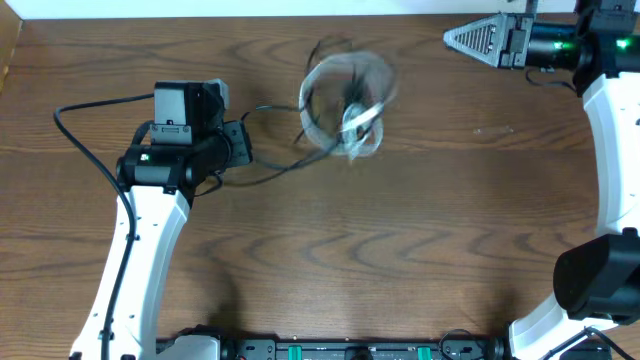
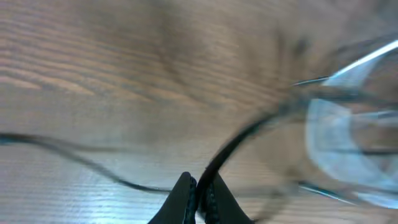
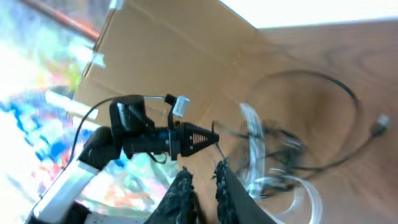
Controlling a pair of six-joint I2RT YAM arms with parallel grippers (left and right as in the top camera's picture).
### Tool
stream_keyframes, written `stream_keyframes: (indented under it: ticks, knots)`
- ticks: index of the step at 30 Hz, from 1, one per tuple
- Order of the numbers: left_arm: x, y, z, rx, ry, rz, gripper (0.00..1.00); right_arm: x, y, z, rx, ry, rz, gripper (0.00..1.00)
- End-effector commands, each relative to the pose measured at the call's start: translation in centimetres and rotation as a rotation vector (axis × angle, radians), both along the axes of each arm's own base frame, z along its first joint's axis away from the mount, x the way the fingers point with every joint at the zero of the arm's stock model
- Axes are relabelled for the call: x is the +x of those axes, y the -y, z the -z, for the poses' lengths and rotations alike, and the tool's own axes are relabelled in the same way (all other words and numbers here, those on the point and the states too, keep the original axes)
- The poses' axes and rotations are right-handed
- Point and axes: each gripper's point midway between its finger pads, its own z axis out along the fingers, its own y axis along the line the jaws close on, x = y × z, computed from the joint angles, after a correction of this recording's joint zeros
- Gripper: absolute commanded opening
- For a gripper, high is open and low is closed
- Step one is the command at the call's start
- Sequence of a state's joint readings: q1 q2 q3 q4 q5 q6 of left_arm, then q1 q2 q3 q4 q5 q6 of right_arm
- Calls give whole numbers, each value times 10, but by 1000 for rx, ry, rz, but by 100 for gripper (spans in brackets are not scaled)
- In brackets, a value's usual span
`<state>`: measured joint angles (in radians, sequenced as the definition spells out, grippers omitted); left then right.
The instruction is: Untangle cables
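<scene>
Black and white cables (image 1: 345,108): light, limp, snag-prone | I'd grab near a plug (image 3: 378,127) | left gripper (image 2: 198,182) clamped on one cable | right gripper (image 3: 203,169) slightly parted, empty

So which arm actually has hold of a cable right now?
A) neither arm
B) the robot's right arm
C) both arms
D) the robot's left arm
D: the left end effector is pinched shut on a black cable, while the right end effector sits off to the side, apart from the tangle of cables.
</scene>
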<state>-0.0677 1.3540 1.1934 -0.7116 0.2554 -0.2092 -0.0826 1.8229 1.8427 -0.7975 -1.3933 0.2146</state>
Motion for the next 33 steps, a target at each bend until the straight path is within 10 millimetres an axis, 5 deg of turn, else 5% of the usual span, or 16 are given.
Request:
stream_keyframes:
  ticks: [1,4,9,15,23,27,33]
  knots:
    - [6,-9,2,44,-4,-14,8,9,1,32,-185,-134,158,15]
    - [6,-9,4,48,-9,-9,8,10,-1,56,-314,-178,216,15]
    - [6,-5,6,27,-17,5,8,5,-23,66,-384,-159,192,18]
    - [9,22,-5,-107,20,99,8,-2,-52,78,-480,-133,174,38]
    - [17,93,-90,-495,288,433,8,-14,-81,81,-518,-90,114,50]
    - [19,103,-118,-617,332,455,8,-16,-90,80,-514,-72,98,51]
    - [24,105,-135,-782,247,337,8,-24,-108,78,-513,-37,56,52]
